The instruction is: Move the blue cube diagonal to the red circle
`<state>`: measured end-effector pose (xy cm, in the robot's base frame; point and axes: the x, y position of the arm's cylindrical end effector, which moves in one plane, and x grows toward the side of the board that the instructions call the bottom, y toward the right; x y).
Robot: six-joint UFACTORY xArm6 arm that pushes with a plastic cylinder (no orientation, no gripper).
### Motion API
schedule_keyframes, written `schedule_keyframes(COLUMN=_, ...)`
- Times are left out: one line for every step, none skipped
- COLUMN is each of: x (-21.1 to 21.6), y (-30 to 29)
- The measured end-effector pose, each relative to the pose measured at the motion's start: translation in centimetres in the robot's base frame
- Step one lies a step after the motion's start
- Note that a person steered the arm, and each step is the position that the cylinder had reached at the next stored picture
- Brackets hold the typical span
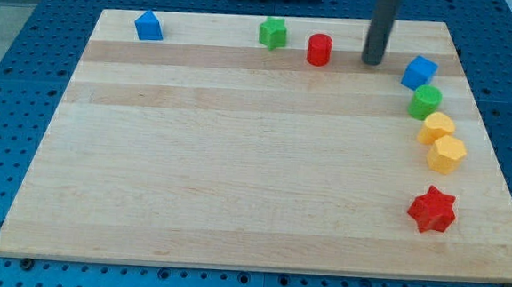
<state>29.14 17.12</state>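
Note:
The blue cube sits near the view's top right edge of the wooden board. The red circle, a short cylinder, stands to its left near the view's top. My tip rests on the board between them, closer to the blue cube, a short gap to the cube's left and slightly above it. It touches neither block.
A green circle, a yellow heart-like block and a yellow hexagon run in a line below the blue cube. A red star lies lower right. A green star and a blue triangle block sit along the top.

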Motion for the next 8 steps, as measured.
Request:
schedule_keyframes(x=-0.3, y=4.1)
schedule_keyframes(x=-0.3, y=9.0)
schedule_keyframes(x=0.9, y=10.8)
schedule_keyframes(x=2.2, y=10.5)
schedule_keyframes(x=2.2, y=7.7)
schedule_keyframes(x=2.5, y=3.4)
schedule_keyframes(x=4.1, y=-0.6)
schedule_keyframes(x=6.6, y=-2.5)
